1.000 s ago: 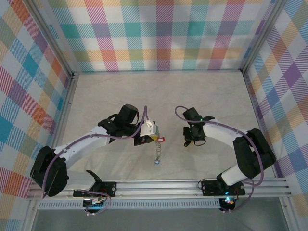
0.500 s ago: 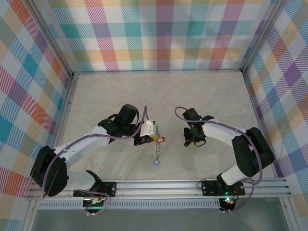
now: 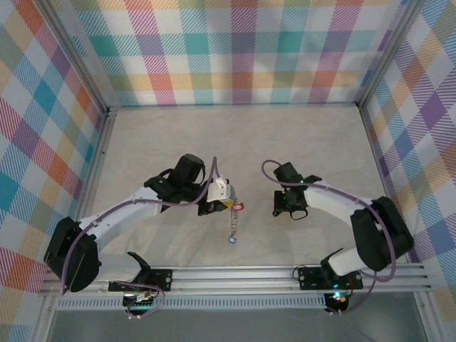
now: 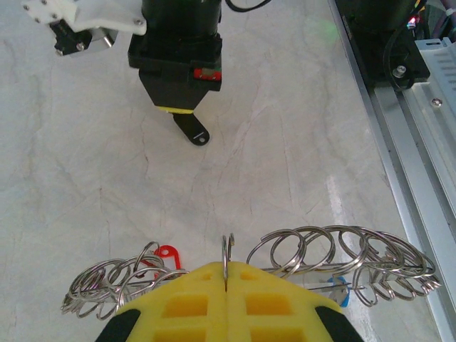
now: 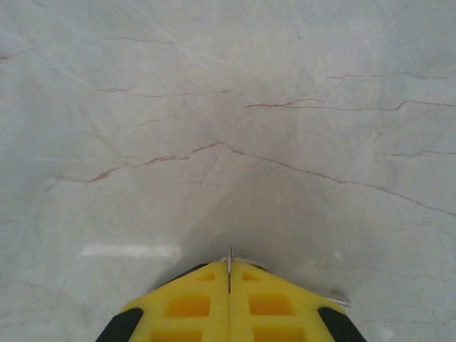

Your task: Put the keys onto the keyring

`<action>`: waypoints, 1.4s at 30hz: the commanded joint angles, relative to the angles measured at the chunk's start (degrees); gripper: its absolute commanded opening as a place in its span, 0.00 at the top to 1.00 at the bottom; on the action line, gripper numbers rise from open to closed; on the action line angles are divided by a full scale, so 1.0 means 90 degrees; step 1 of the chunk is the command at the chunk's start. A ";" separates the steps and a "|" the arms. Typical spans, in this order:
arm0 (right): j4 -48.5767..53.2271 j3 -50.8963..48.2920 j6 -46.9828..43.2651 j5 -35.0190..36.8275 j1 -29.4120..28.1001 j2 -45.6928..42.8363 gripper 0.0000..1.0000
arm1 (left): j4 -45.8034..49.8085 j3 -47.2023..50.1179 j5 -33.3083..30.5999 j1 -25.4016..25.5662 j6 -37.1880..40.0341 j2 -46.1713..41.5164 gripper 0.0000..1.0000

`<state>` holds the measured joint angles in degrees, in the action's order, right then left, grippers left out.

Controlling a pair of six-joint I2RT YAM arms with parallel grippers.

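My left gripper [image 4: 226, 276] [image 3: 225, 204] is shut on the keyring [image 4: 226, 249], a thin silver ring standing edge-on between the yellow fingertips. Chains of linked rings trail out to both sides of it. The red-headed key [image 4: 166, 252] [image 3: 239, 207] lies right beside the left fingers among those rings. My right gripper [image 5: 229, 274] [image 3: 280, 211] points down at the table and is shut on the black-headed key [image 4: 192, 130]. That key's black head sticks out below the tips, and a metal sliver [image 5: 229, 258] shows between the pads.
A thin chain [image 3: 232, 224] runs from the left gripper toward the near edge and ends in a small blue tag [image 3: 233, 240]. The marble-patterned tabletop [image 3: 235, 135] is walled by checked panels. An aluminium rail [image 3: 285, 274] runs along the near side.
The right gripper's jaws have closed onto the black key, and its wrist has shifted slightly right. The left arm and the keyring have stayed put.
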<state>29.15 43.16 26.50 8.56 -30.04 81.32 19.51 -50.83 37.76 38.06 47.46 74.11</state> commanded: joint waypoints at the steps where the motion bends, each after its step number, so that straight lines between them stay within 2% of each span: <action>1: -0.0507 -0.0124 -0.0920 -0.0441 -0.0084 -0.0841 1.00 | -0.0036 -0.0310 0.0082 -0.0011 -0.0014 -0.0396 1.00; 6: -0.1701 -0.0485 -0.2937 -0.1979 -0.0540 -0.2233 1.00 | 0.0238 -0.0469 -0.0111 -0.0001 0.0320 -0.0455 1.00; 11: -0.1997 -0.0413 -0.3932 -0.3469 -0.0718 -0.2723 1.00 | 0.0576 -0.0697 -0.0211 -0.0006 0.0508 -0.0368 1.00; 22: -0.1937 -0.0176 -0.3433 -0.4800 -0.0802 -0.2578 1.00 | 0.0154 -0.0440 -0.0135 -0.0001 0.0174 -0.0326 1.00; 31: -0.1998 0.0240 -0.2823 -0.4873 -0.0831 -0.1872 1.00 | 0.0126 -0.0568 0.0033 0.0009 0.0137 -0.0114 1.00; 42: -0.2450 0.0493 -0.2323 -0.5222 -0.0877 -0.1333 1.00 | 0.0012 -0.0487 -0.0244 0.0012 -0.0029 -0.0118 1.00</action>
<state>9.85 45.47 3.75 -35.66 -37.58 68.45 22.33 -55.00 35.18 38.06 48.23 73.12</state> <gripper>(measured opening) 0.050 0.049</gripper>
